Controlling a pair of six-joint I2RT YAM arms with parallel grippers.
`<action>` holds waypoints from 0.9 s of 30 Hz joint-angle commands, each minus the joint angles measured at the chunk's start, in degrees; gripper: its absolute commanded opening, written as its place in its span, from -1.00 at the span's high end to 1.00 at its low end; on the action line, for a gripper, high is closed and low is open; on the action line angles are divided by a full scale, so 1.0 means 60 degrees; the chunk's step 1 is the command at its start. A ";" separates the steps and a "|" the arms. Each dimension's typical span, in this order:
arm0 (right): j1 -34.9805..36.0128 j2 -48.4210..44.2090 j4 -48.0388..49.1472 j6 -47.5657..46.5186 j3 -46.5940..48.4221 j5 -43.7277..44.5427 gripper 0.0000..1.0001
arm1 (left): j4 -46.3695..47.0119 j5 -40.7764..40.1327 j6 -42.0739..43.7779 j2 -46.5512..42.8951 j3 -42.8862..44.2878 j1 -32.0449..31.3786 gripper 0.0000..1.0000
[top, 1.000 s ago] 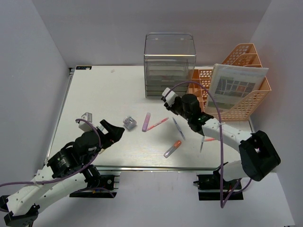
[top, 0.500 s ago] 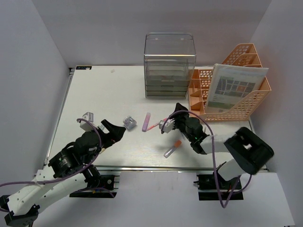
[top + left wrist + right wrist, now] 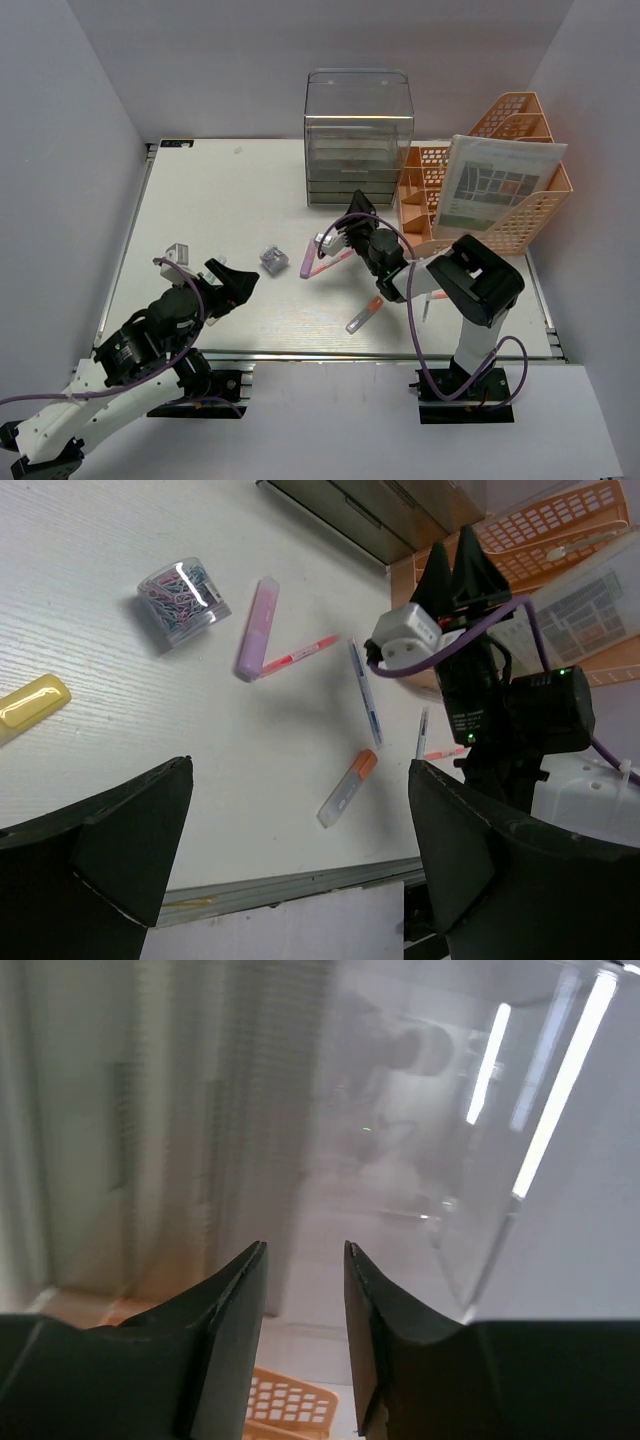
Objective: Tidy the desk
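The right gripper (image 3: pixel 305 1252) stands raised in front of the tall clear plastic drawer box (image 3: pixel 358 125), its two black jaws a narrow gap apart with nothing between them. The left gripper (image 3: pixel 300 770) hangs above the near left part of the large flat white rectangular desk (image 3: pixel 200 190) with its jaws spread wide and empty. The desk fills the floor between white walls (image 3: pixel 80 120), with its metal rail (image 3: pixel 330 355) running along the near edge. The drawer box sits at the far edge near the middle. Just to its right, in the far right corner, stands an orange plastic mesh tray rack (image 3: pixel 535 225) with a printed white booklet (image 3: pixel 495 185) leaning upright in it. Small items are scattered over the middle of the desk. A round clear jar of coloured paper clips (image 3: pixel 183 598) lies to the left of a pale pink highlighter (image 3: pixel 256 628), whose near end meets a thin pink-red pen (image 3: pixel 300 653). A slim blue-and-white pen (image 3: pixel 365 692) lies just right of those, and a short grey stick with an orange end (image 3: pixel 344 788) lies nearest the front rail. A flat yellow rounded piece (image 3: pixel 30 705) is cut off at the edge of the left wrist view, and its kind is not clear.
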 commanded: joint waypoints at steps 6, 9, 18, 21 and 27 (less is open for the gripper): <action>-0.0031 0.1136 0.5240 0.0070 0.0599 -0.0799 0.08 | -0.0223 -0.0295 0.0188 -0.0197 -0.0122 -0.0063 -0.96; -0.0075 0.1386 0.5065 0.0465 0.1185 -0.0521 0.17 | -0.0296 -0.0310 0.0203 -0.0270 -0.0122 -0.0063 -0.96; -0.0338 0.1855 0.5370 0.0862 0.1831 -0.0257 0.24 | -0.0341 -0.0456 0.0188 -0.0387 -0.0151 -0.0063 -0.96; -0.0440 0.2060 0.5489 0.0861 0.2021 -0.0286 0.23 | -0.0297 -0.0456 0.0203 -0.0373 -0.0180 -0.0063 -0.96; -0.0734 0.2397 0.5489 0.1008 0.2825 -0.0053 0.21 | -0.0370 -0.0471 0.0145 -0.0417 -0.0225 -0.0063 -0.96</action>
